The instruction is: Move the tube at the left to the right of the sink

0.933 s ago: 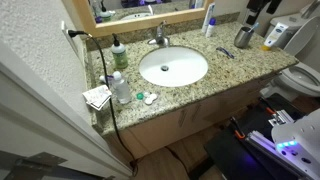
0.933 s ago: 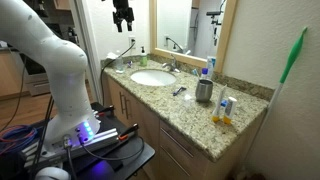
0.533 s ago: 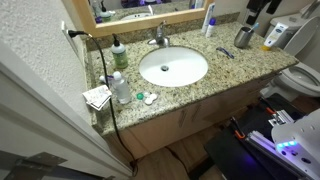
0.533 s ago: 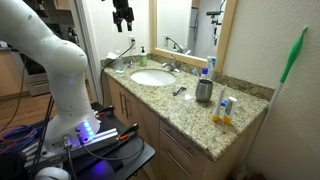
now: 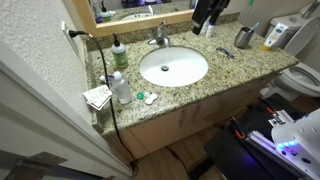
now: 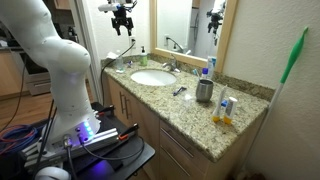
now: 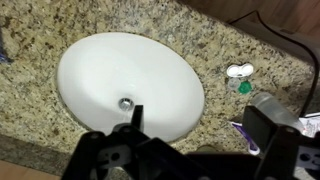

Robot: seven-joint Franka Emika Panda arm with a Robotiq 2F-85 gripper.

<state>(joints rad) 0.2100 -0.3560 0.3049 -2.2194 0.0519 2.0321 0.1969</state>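
Wide-spread, empty gripper (image 7: 196,116) high above sink (image 7: 100,70). Upright tube (image 5: 118,52) just left of sink, well apart from gripper.

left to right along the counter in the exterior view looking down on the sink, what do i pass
folded papers → green soap bottle → sink → metal cup
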